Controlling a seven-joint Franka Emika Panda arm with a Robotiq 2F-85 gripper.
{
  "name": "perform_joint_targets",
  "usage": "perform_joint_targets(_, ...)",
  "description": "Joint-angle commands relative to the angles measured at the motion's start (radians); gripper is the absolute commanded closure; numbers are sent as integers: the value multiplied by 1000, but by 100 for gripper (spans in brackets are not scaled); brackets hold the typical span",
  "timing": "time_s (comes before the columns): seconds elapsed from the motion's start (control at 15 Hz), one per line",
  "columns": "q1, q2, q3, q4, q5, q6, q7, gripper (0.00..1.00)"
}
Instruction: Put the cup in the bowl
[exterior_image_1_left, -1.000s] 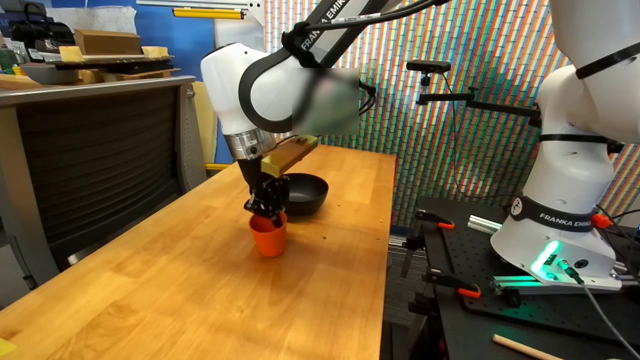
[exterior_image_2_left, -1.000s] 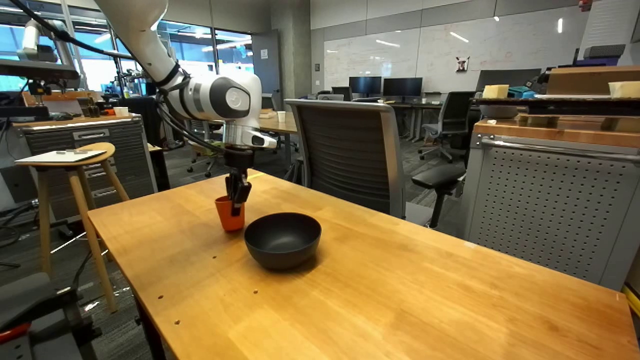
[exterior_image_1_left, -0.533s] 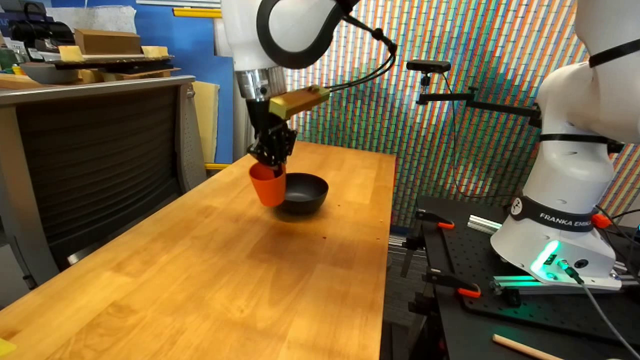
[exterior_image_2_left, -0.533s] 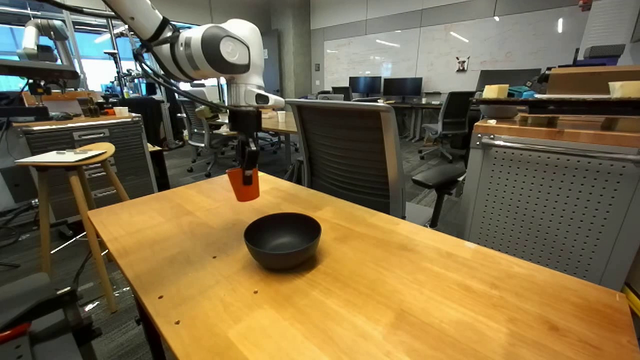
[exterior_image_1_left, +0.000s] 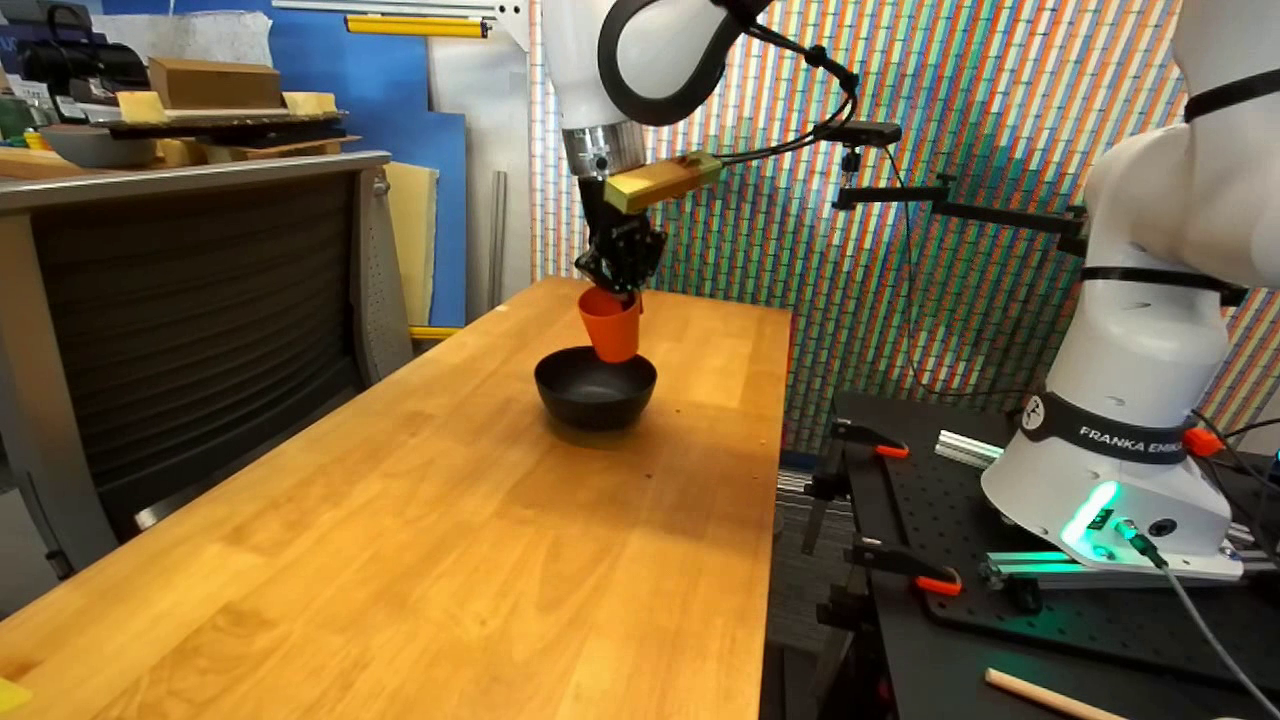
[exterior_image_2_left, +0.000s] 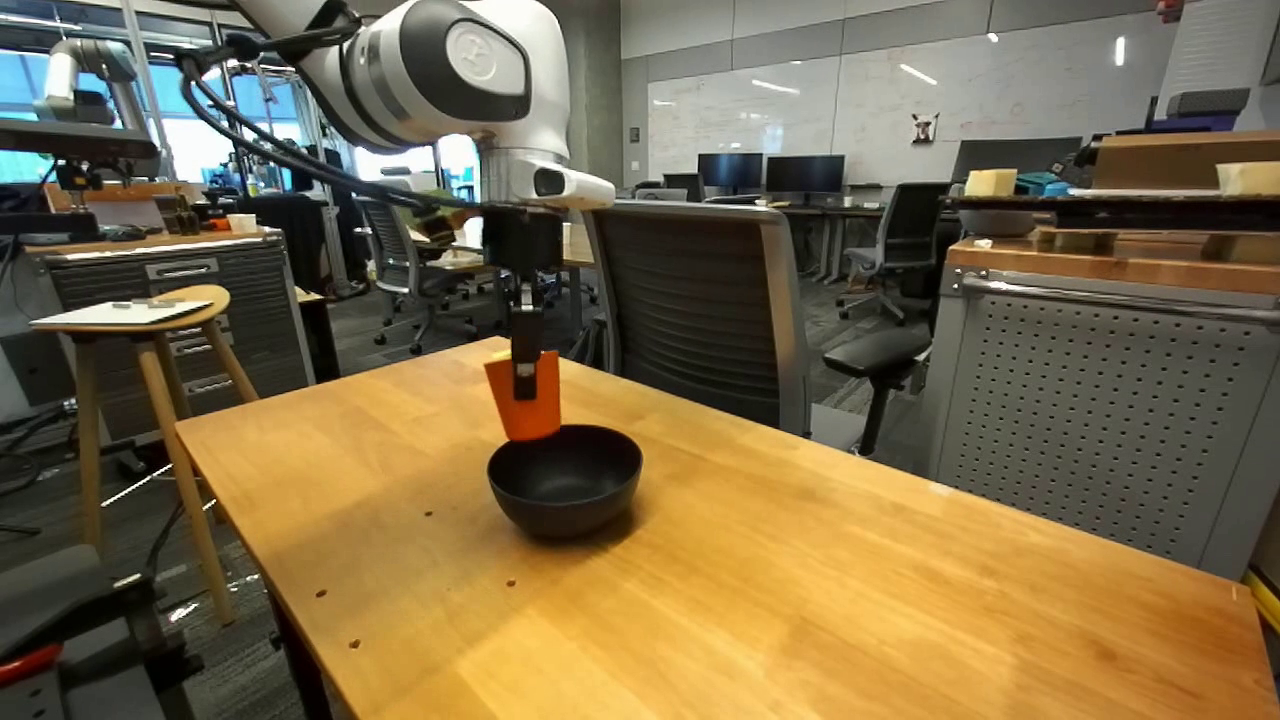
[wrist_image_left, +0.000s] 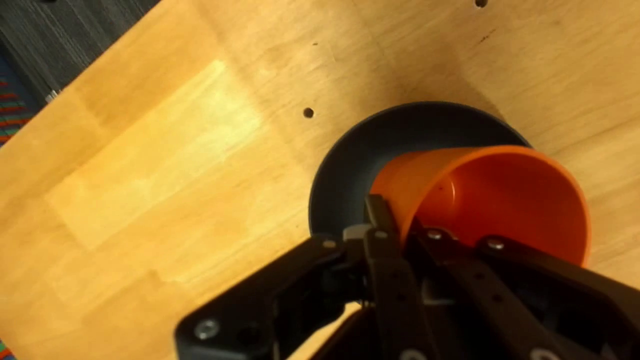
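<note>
Glare streaks the whiteboard (exterior_image_2_left: 800, 115), soft shadows cross the bright table (exterior_image_1_left: 500, 580), and the wrist view is slightly blurred.

In an exterior view, the camera looks from above along a pale-brown wooden worktop (exterior_image_1_left: 430, 560) towards a multicoloured striped wall (exterior_image_1_left: 770, 240). In an exterior view, the camera faces diagonally across that worktop towards a broad white wall board (exterior_image_2_left: 850, 112). Both exterior views stand well back, sharing the round black bowl (exterior_image_2_left: 565, 500) and tapered orange-red plastic cup (exterior_image_2_left: 527, 420). The wrist view, closest, looks down over the black jointed gripper (wrist_image_left: 401, 231) at cup and bowl.
</note>
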Motion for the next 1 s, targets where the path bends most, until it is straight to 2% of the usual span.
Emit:
perform_joint_targets(0.0,-24,69,15,20,61,17,-7,99)
perform_joint_targets(0.6,-16,299,18,186,108,27,-53,96)
perform_joint_targets(0.67,-23,318,18,210,121,19,-64,69)
perform_joint_targets(0.8,-27,342,17,253,135,9,-79,62)
perform_joint_targets(0.93,-32,344,14,289,149,0,-91,46)
